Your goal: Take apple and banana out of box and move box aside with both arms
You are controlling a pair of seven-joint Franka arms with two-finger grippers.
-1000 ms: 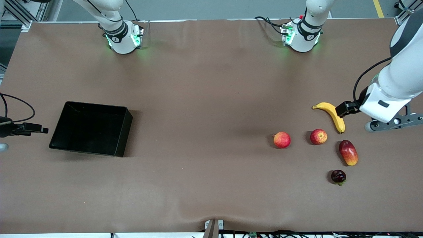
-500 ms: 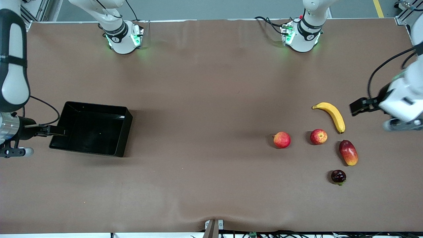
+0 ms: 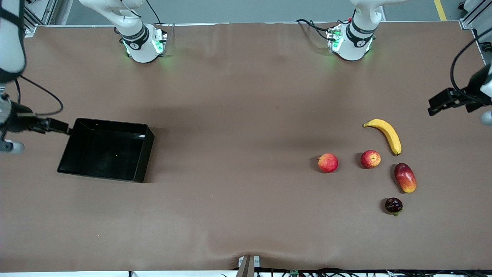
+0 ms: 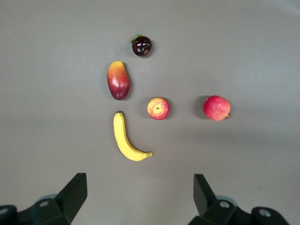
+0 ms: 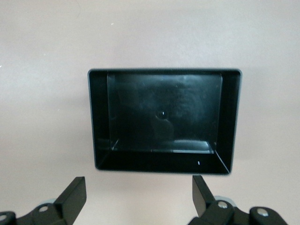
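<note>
Brown covering runs the whole length of the desk (image 3: 238,215), and nearest the front camera, toward the left arm's end, sits a small dark plum-like fruit (image 3: 393,205). A little farther from it lies a red-and-yellow mango-like fruit (image 3: 405,177), then two apples side by side: the apple (image 3: 370,159) with pale streaks, and a bigger pinkish one (image 3: 328,162) more toward the middle of the desk. Farther again lies the banana (image 3: 385,134), its long axis slanting, stem end pointing farthest from the camera. All the fruit is out on the bare covering.

At the right arm's end stands the box (image 3: 143,152), empty inside as far as I can see. The right gripper (image 3: 57,125) hovers at the box's outer corner, jaws spread wide and holding nothing; the box lies well below them. The left gripper (image 3: 442,100) hangs over the desk beside the banana, jaws likewise wide and empty, well apart from the box, so I judge it has the whole desk to cross before both can shift it
</note>
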